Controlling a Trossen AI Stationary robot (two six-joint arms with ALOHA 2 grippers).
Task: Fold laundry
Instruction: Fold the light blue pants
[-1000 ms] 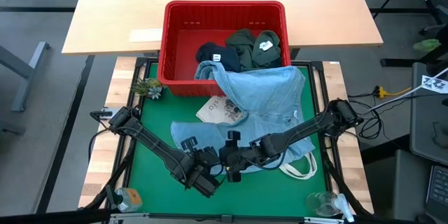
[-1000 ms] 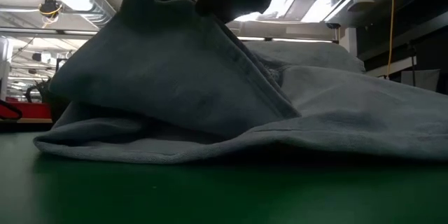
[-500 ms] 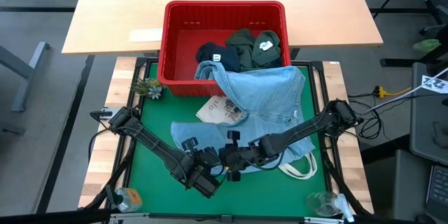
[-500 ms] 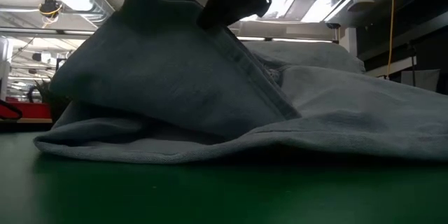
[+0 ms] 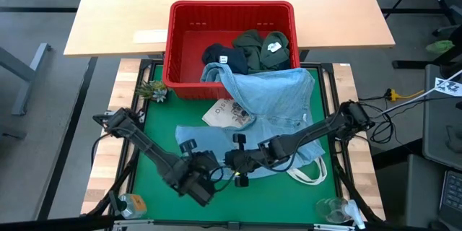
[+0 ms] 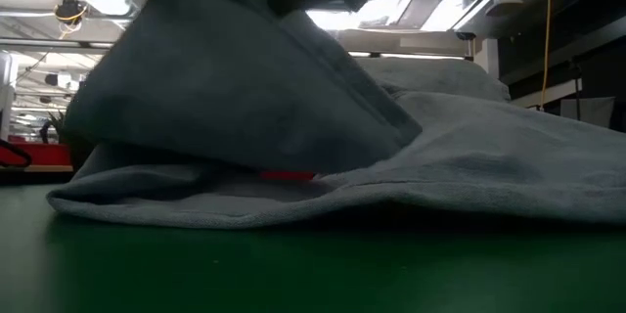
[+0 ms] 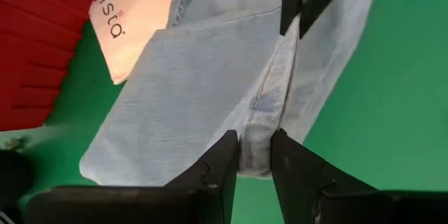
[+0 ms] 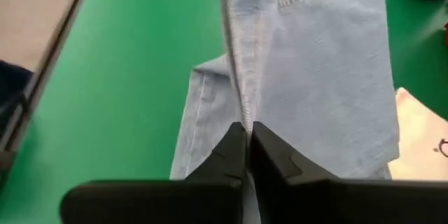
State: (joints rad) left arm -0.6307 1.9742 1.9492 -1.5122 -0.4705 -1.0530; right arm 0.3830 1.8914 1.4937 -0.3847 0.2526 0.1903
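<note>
Left gripper (image 7: 254,148) shifting leftward, loosening around the light blue denim (image 7: 203,91) hem between its jaws, right gripper (image 8: 248,140) now pinching that hem shut, lifting it higher.

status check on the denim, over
Right gripper shut on denim hem. Left gripper loosening on same hem. Denim lifted off mat. Tote underneath.

The left arm reaches from the table's left side toward the near middle, and its left gripper (image 7: 255,155) holds its two dark fingers (image 7: 222,162) slightly apart, with cloth between them. The right arm stretches from the right side, and its right gripper (image 8: 248,147) is pressed closed on a fold.
</note>
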